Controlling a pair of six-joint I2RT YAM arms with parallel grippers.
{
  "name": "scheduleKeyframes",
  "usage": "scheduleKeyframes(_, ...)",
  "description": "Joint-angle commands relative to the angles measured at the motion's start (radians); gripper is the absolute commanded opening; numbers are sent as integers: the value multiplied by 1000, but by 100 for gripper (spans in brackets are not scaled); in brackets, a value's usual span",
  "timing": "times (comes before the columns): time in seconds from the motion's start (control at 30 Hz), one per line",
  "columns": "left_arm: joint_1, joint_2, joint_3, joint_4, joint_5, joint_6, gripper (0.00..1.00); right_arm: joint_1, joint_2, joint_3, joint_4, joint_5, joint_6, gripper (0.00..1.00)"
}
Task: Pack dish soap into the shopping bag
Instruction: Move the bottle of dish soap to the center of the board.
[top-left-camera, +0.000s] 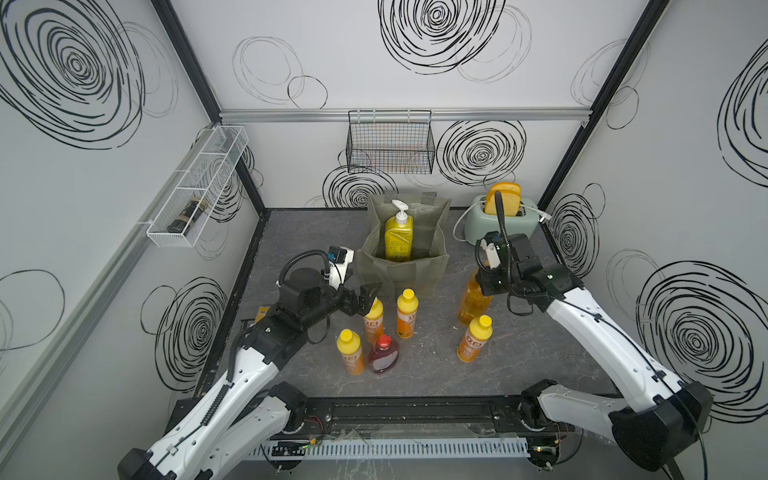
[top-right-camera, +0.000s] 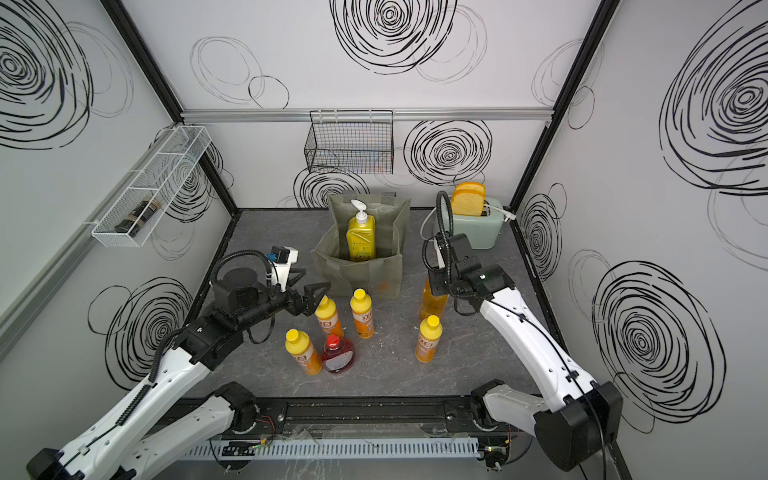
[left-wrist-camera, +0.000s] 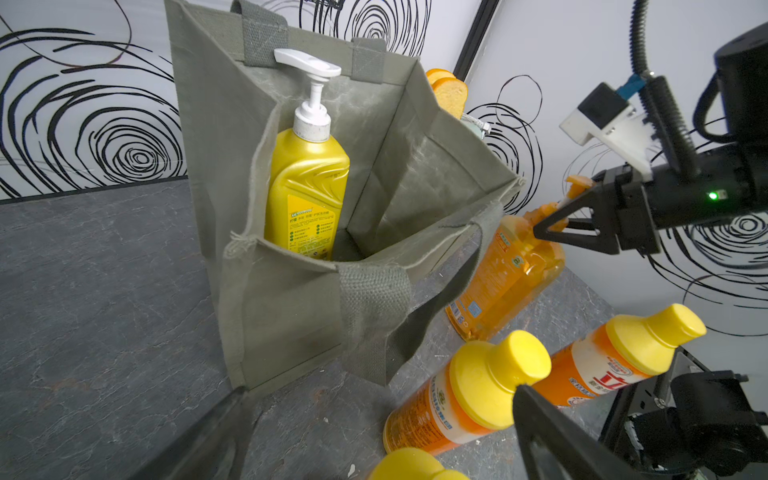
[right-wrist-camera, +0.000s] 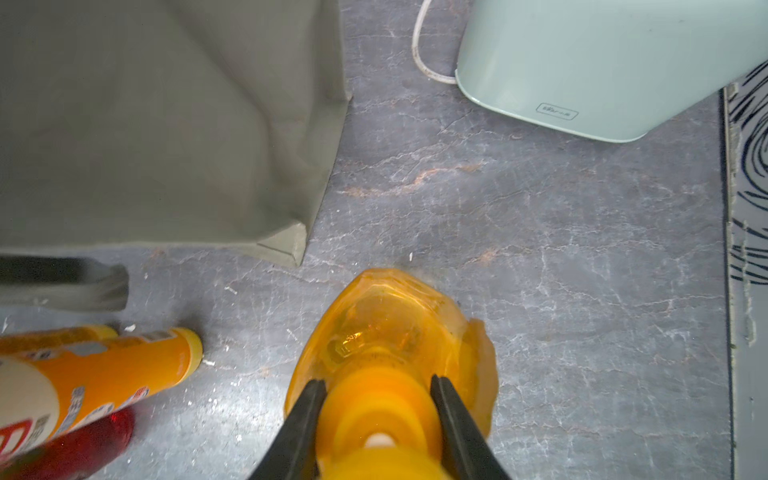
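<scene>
Right claw clamps the orange pump collar of the amber bottle, which stands upright on the worktop.

To the bottle's left and slightly farther back, the shopping bag stands open-mouthed just beside it, the yellow pump bottle already inside. With the amber bottle's long axis vertical, the likely path is a short way leftward, toward the bag. Left claw, wide open and empty, hovers by the small orange bottles.
</scene>
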Motion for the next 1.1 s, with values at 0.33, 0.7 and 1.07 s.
scheduleKeyframes(0.33, -11, -23, -25, 17, -60, 6, 100, -30, 204, 187, 424, 68, 144, 11)
scheduleKeyframes(0.7, -11, -7, -32, 33, -60, 6, 100, -15, 256, 206, 449, 42, 124, 40)
scheduleKeyframes(1.07, -7, -25, -40, 29, -61, 8, 100, -19, 186, 267, 400, -140, 88, 75)
